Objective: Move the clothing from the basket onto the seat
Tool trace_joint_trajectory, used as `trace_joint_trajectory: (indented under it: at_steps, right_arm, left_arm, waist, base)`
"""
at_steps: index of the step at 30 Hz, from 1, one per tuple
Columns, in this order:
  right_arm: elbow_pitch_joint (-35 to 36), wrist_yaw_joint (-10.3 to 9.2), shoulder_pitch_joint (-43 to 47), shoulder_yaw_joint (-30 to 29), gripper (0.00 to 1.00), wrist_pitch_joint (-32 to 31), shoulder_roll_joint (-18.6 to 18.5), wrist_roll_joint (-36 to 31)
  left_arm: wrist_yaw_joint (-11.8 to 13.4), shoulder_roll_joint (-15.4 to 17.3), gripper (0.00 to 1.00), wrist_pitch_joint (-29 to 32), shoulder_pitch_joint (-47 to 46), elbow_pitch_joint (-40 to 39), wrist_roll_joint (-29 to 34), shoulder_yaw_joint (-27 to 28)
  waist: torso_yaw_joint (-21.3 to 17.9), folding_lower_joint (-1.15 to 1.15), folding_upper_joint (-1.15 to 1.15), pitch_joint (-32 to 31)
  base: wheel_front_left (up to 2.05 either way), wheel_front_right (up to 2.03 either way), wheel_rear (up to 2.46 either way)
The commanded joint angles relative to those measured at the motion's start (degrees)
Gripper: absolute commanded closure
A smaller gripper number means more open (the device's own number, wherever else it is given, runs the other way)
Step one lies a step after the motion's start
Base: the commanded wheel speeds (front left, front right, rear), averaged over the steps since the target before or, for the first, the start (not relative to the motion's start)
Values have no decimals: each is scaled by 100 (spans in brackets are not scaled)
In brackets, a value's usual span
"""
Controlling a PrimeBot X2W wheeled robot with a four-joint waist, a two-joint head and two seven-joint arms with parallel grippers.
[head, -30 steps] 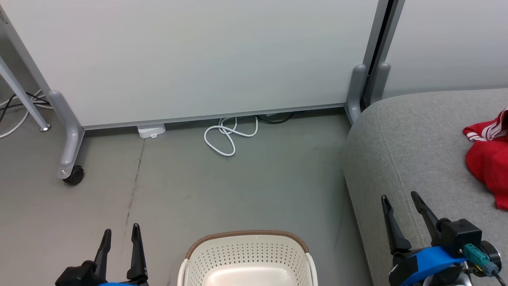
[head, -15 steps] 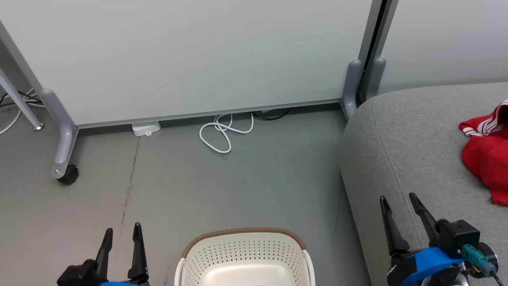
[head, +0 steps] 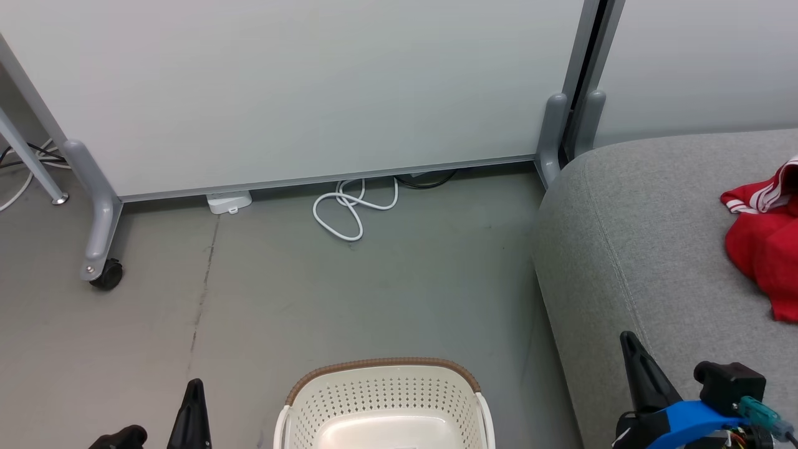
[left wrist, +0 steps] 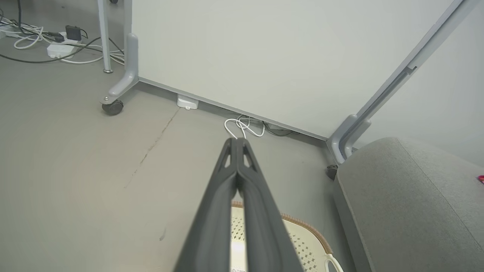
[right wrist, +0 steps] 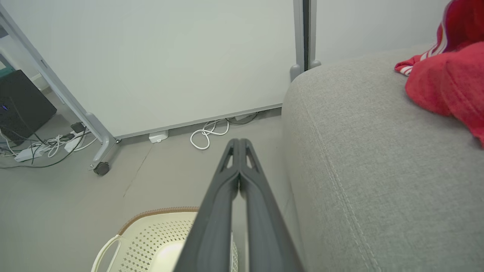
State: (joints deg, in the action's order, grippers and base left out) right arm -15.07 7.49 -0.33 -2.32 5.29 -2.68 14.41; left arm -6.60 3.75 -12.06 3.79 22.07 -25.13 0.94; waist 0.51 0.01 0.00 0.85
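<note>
The left gripper [head: 194,391] sits low, its two long dark fingers pressed flat together into one slim wedge that points up and forward over the smooth grey floor [head: 349,293]. It holds nothing. Ahead of its tip, a loose loop of white cable [head: 349,215] lies at the foot of a pale, matte partition [head: 312,93].

Just to its right stands the basket [head: 380,363], an oval of cream plastic with rows of small round holes in the wall and a brown woven-look rim. Its glossy inner floor shows.

Right of the basket, the right gripper [head: 628,342] leans slightly leftward, set on a blue wrist mount. Its fingers are likewise closed tip to tip, with nothing between them. It hovers over the near corner of the seat [head: 636,237], a broad cushion of coarse grey weave with a rounded edge and a stitched seam.

Beyond and to the right of this gripper, the clothing [head: 764,249] lies crumpled on the seat. It is soft and bright red, with thin white stripes along its far fold.
</note>
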Motion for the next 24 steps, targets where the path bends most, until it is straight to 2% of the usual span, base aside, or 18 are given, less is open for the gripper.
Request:
trace_joint_trajectory:
  at_steps: [1, 24]
  right_arm:
    - [100, 0, -122, -28, 100, -29, -14, 295]
    - [128, 0, -275, -135, 100, -363, -19, 2548]
  left_arm:
    - [-13, 22, 100, 52, -181, -130, -242, 35]
    - [-42, -8, 100, 588, -440, -351, -2191, 185]
  waist:
    - [0, 0, 0, -1]
    - [-10, 0, 0, -15]
  base:
    - [0, 0, 0]
    - [0, 0, 0]
